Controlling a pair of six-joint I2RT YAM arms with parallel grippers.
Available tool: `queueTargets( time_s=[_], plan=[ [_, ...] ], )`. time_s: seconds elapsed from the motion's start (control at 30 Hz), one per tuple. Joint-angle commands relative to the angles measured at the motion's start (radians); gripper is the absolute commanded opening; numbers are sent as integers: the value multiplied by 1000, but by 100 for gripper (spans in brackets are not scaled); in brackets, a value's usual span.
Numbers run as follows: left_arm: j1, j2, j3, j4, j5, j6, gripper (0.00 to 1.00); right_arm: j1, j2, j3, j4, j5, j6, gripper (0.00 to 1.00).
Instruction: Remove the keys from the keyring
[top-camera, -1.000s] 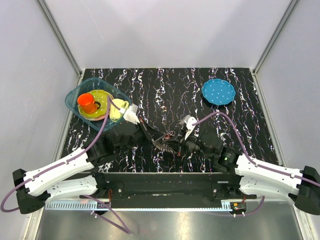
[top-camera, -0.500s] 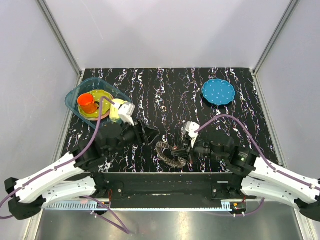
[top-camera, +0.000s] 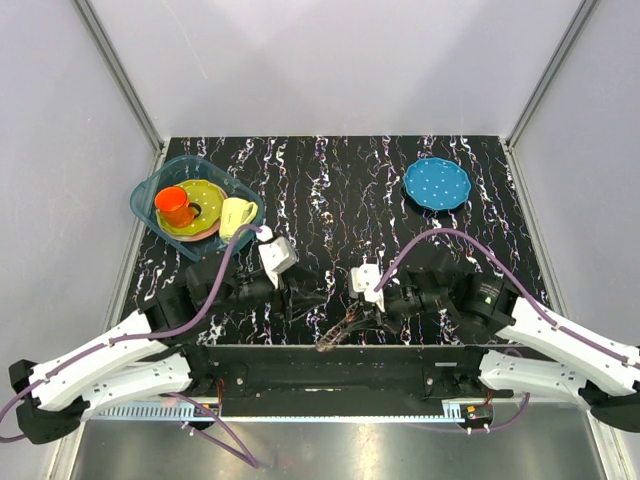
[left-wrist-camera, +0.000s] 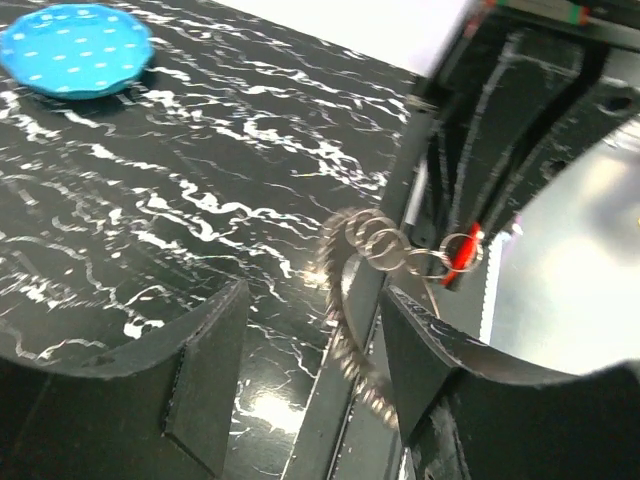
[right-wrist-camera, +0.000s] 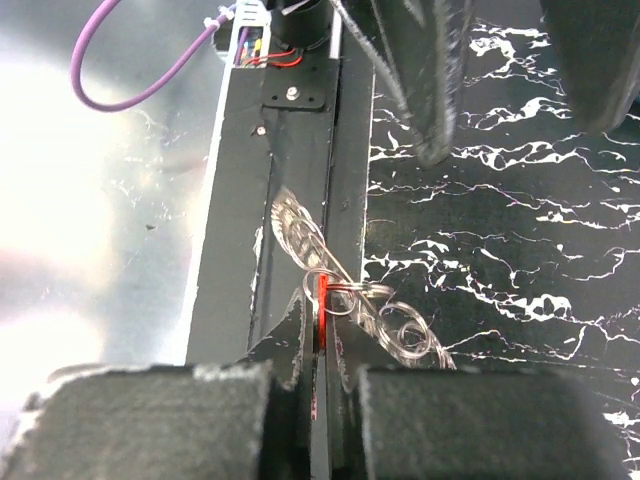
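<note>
keyring (top-camera: 338, 332), a dark grey loop with a bristly, fringed rim, sits at the near edge of the table (top-camera: 330, 170), between the two claws. from the left wrist it shows as a curved, brush-like band (left-wrist-camera: 345, 335) drooping across that edge; i cannot tell whether it rests there or hangs free.

far left on the black, white-veined tabletop stands a clear bluish plastic tub (top-camera: 146, 190) with rounded corners. inside it are a glossy orange cup (top-camera: 175, 205), a round yellow-green plate (top-camera: 207, 192) and a pale yellow cup (top-camera: 236, 214).

next comes the left gripper (left-wrist-camera: 315, 310). its two dark, matte, blocky fingers stand well apart, with nothing between them. the fringed band shows through the gap, beyond the tips and untouched.

a short chain of small rings (left-wrist-camera: 377, 241), thin, shiny wire circles that overlap one another, runs from the band to the red key (left-wrist-camera: 461, 250), a tiny bright sliver.

the right gripper (right-wrist-camera: 320, 362) is squeezed together on that red key (right-wrist-camera: 322, 318). the sliver stands upright in the narrow slit between its foam-textured pads, and the shiny rings (right-wrist-camera: 400, 335) fan out just past the tips.

far right, toward the back, lies a round blue plate (top-camera: 437, 183) with a scalloped rim and white dots, well apart from everything else.
</note>
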Motion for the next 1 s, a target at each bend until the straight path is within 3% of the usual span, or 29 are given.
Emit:
queueTargets(
  time_s=[0.0,0.23,0.53,0.97],
  plan=[
    [1,10,-13,86,272,81,58,-1,43,110,-66,-109,-124,0],
    [1,8,-110,204,398,61,56,-1,141,201,-176,-132,-163,0],
    [-3,27,-159,360,431,46,58,-1,164,226,-178,-161,-192,0],
    [-6,45,-136,345,552,69,49,-2,147,206,-138,-195,-204,0]
  ],
)
